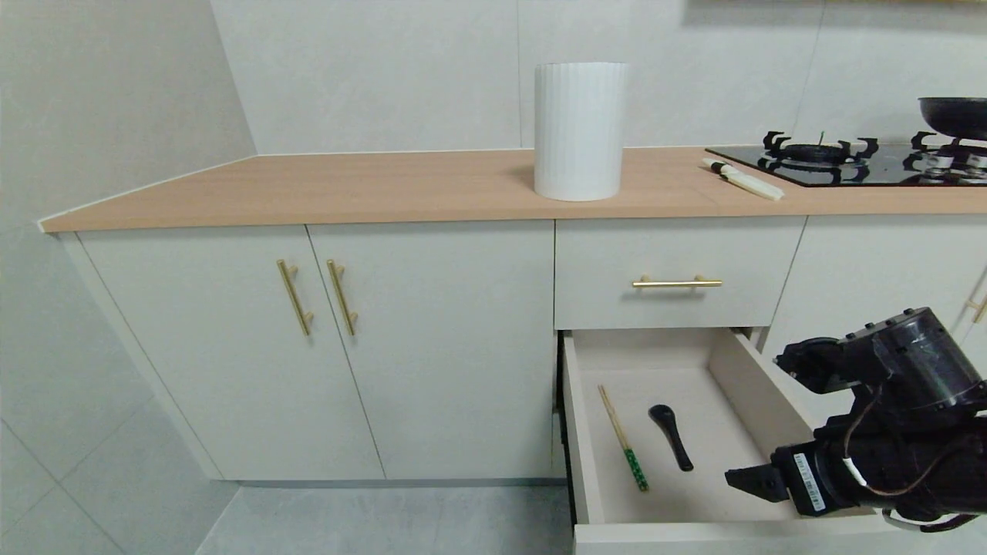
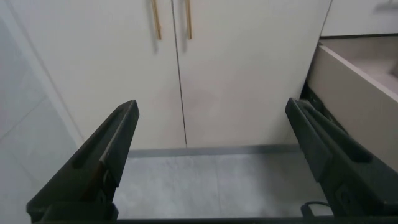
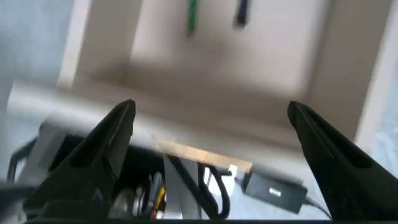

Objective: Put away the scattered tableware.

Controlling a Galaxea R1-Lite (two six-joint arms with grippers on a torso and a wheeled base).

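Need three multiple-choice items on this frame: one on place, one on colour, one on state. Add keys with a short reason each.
1. Where does the black long-handled spoon lie?
A) on the wooden countertop
B) on the stove
C) in the open lower drawer

2. What colour is the patterned end of the thin wooden chopsticks?
A) green
B) red
C) blue

3. How is the left hand?
A) shut on a spoon
B) open and empty
C) shut on nothing

Key:
1 C, the spoon rests on the drawer floor beside the chopsticks.
2 A, the end nearest the drawer front is green.
3 B, its fingers stand wide apart with nothing held between them.
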